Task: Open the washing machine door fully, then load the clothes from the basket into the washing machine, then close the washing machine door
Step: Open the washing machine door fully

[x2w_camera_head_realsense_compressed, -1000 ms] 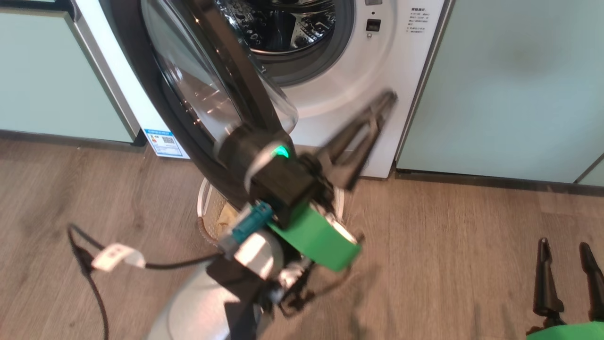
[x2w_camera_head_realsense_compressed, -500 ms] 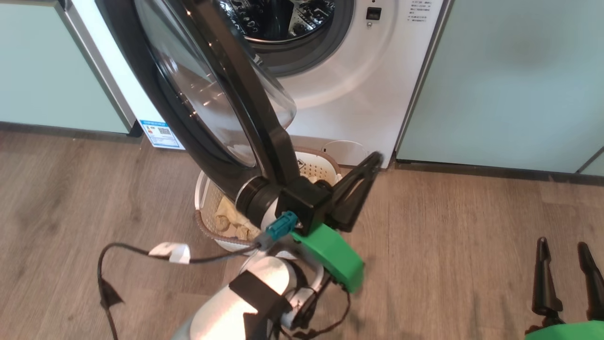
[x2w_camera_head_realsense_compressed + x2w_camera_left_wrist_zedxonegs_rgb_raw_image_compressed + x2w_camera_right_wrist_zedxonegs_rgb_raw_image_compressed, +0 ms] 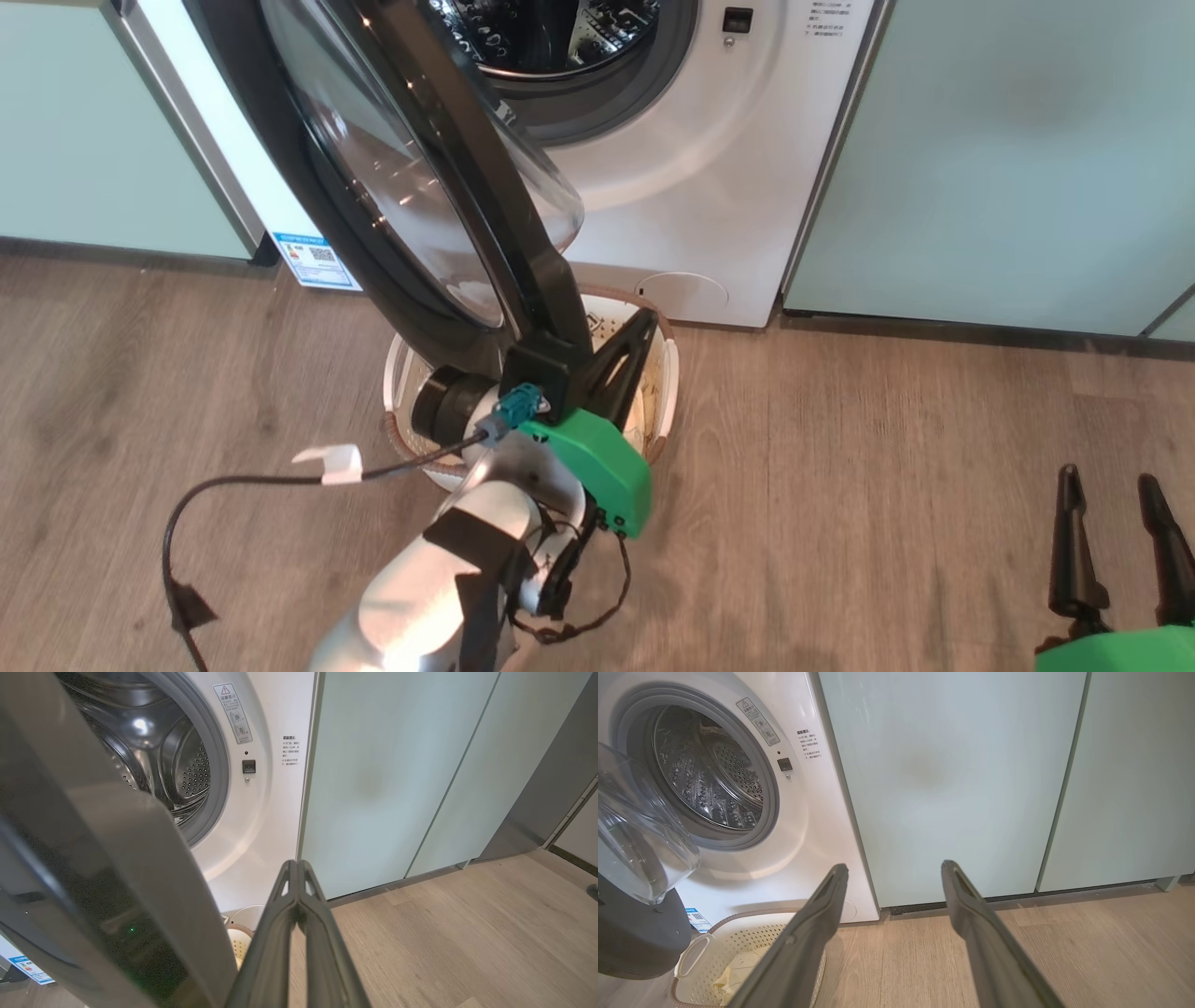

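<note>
The washing machine [image 3: 709, 168] stands with its steel drum [image 3: 710, 779] exposed. Its door [image 3: 467, 187] hangs partly open, the glass bowl [image 3: 635, 835] bulging toward the machine. Below the door's lower edge the basket [image 3: 668, 392] sits on the floor. The pale yellow clothes [image 3: 733, 970] lie inside it. My left gripper [image 3: 644, 319] is shut and empty, over the basket and close beside the door's rim; its closed tips [image 3: 295, 864] point at the machine's front. My right gripper [image 3: 1106, 478] hangs open and empty at the lower right, well clear of the machine [image 3: 894, 867].
Pale green cabinet panels [image 3: 1008, 159] flank the machine on both sides. A black cable with a white tag [image 3: 327, 462] loops off my left forearm over the wood floor [image 3: 887, 485]. A blue sticker [image 3: 313, 259] marks the machine's lower left corner.
My left arm has dropped from in front of the machine's face down beside the door's free edge, still shut. The right gripper has stayed put.
</note>
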### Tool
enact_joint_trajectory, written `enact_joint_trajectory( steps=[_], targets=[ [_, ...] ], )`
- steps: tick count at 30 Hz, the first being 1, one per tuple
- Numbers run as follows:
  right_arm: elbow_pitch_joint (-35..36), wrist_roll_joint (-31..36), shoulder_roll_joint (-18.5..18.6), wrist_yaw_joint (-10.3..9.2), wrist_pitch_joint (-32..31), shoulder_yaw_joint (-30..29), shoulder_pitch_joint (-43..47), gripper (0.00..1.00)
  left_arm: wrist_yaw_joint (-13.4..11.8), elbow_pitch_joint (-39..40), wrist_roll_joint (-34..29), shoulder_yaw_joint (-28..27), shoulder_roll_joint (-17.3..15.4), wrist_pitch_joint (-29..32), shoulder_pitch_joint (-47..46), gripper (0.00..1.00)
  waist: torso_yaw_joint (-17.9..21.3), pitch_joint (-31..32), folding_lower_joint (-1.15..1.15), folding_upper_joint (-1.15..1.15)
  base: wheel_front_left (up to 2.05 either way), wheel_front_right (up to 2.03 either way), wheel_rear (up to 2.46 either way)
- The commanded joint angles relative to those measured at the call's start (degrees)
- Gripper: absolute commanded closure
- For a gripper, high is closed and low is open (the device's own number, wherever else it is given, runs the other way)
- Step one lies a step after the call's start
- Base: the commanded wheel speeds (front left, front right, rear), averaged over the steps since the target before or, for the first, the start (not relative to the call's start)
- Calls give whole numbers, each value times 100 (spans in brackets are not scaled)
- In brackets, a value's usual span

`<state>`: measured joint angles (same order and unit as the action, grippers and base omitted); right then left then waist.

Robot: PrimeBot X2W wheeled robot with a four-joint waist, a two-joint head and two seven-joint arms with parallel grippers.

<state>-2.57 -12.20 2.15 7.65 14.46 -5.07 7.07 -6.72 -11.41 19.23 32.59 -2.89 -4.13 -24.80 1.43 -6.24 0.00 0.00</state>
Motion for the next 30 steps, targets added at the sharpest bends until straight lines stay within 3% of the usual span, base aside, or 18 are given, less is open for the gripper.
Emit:
enact_joint_trajectory(
  steps=[1,15,30],
  targets=[
    [143,-36,73,-16,54,149,-268,0,-27,89,39,-266,-79,-47,-315,100,-6,-10,0,0,0,0,0],
    [138,-69,73,-16,54,127,-294,0,-107,-143,192,-396,-122,-134,-330,100,-105,-35,0,0,0,0,0],
    [137,-69,73,-16,54,42,-257,0,-269,6,180,-275,-207,-195,12,100,-573,-74,0,0,0,0,0]
  ],
)
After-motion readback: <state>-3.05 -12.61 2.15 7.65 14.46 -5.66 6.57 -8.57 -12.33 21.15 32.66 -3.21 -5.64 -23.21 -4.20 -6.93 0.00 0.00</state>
